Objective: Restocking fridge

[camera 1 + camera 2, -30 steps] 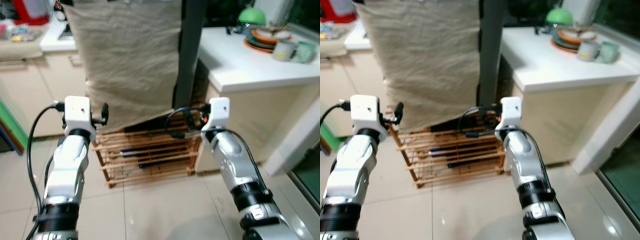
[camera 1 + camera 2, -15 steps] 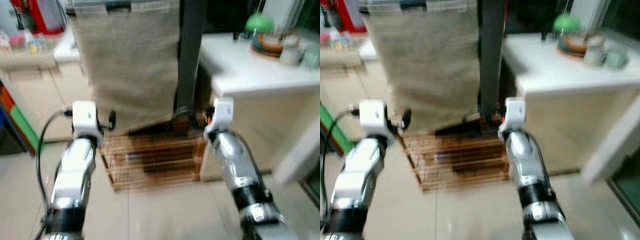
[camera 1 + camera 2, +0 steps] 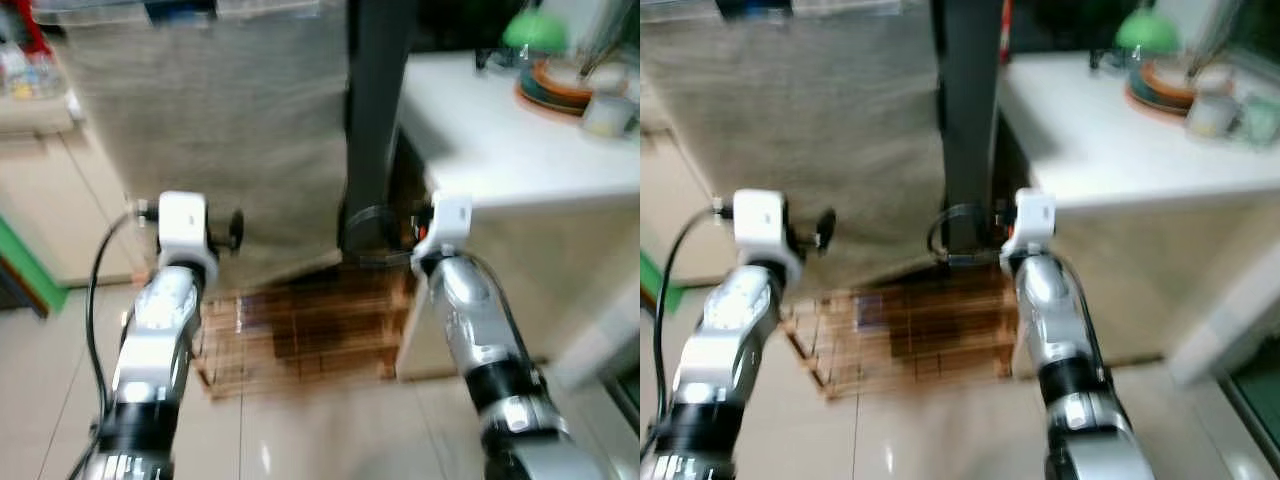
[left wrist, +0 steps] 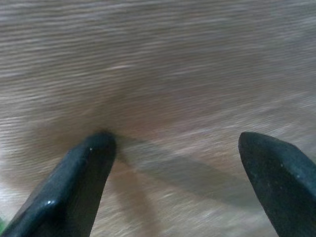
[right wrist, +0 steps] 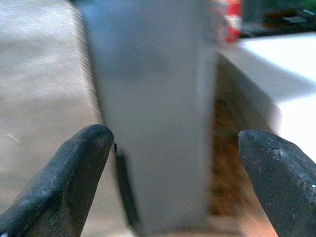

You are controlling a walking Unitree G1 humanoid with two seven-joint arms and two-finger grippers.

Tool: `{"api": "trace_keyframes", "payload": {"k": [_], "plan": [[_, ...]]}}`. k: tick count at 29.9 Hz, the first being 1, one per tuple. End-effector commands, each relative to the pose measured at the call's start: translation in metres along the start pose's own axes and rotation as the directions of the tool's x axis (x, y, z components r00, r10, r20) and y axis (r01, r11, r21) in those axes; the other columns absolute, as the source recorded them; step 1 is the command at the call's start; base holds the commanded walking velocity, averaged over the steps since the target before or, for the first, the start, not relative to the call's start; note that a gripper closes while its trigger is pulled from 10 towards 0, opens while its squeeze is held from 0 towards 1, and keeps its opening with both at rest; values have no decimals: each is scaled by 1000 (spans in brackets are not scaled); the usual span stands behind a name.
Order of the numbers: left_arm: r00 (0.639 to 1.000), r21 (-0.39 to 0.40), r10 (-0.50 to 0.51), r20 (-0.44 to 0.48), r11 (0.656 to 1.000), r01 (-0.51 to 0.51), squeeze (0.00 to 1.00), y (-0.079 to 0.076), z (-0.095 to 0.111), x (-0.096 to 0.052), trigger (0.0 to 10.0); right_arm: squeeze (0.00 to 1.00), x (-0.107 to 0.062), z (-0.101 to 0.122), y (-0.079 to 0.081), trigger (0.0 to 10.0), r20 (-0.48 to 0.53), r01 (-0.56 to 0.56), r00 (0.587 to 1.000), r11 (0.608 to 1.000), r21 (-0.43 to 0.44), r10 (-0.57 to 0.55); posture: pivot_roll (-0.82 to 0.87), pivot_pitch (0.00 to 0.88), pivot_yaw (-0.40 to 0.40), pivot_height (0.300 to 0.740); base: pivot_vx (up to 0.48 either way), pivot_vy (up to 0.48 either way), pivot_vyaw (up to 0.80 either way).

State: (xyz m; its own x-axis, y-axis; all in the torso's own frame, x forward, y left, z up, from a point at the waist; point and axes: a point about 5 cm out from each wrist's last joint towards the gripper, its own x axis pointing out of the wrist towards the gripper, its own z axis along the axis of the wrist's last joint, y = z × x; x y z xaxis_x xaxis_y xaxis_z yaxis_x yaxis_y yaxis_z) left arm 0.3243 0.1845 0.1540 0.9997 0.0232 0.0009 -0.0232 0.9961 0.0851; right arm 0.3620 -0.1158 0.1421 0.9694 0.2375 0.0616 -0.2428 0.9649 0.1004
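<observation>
1. Both silver arms are held up in front of the robot, bent at the elbows, with the wrists pointing forward.
2. The left gripper is spread wide, and nothing is held between its black fingers. It is pointed at the beige cloth that hangs down just ahead of it.
3. The right gripper is spread wide too, with nothing between its fingers. It is pointed at the dark upright panel, which stands tall between the cloth and the white worktop.
4. Compared with one second ago, the cloth and the dark panel are seen bigger and closer, and the picture is blurrier, so the camera has been moved forward. The arms are kept in much the same pose.
5. A wooden rack is seen low on the floor under the cloth's bottom edge.
6. Plates and a green thing are seen at the far right corner of the worktop.
7. Whether the fridge is behind the cloth cannot be told.
</observation>
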Motion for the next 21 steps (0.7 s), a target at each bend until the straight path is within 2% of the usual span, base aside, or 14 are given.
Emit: {"api": "trace_keyframes", "payload": {"k": [1,6,9,13,15,18,21], "plan": [[999,8,43,8,999,-43,0,12,3,1,10000,0,2,3,8,10000,15,-29,999,1000,-2,29,-55,0,31,740,480,0,0],[999,25,47,10,999,-47,0,12,3,1,10000,0,1,6,8,10000,26,-37,999,999,-3,37,-53,0,29,740,466,0,0],[999,59,44,17,997,-45,0,10,5,1,10000,0,-1,11,7,10000,48,-38,998,999,-8,39,-54,0,31,740,0,0,0],[999,52,4,39,999,-6,0,6,8,0,10000,0,-6,17,9,10000,89,-52,995,999,-14,53,-56,0,33,740,0,0,0],[999,33,-24,40,999,23,0,2,8,0,10000,0,-10,22,12,10000,126,-60,990,998,-14,62,-61,0,36,740,0,394,0],[999,23,-36,40,999,35,0,1,8,0,10000,0,-11,23,14,10000,128,-70,989,997,-24,73,-63,0,37,740,0,480,0],[998,-3,-54,35,999,54,0,-3,7,0,10000,0,-11,21,14,10000,117,-74,990,997,-29,77,-63,0,36,740,0,480,-683]]}}
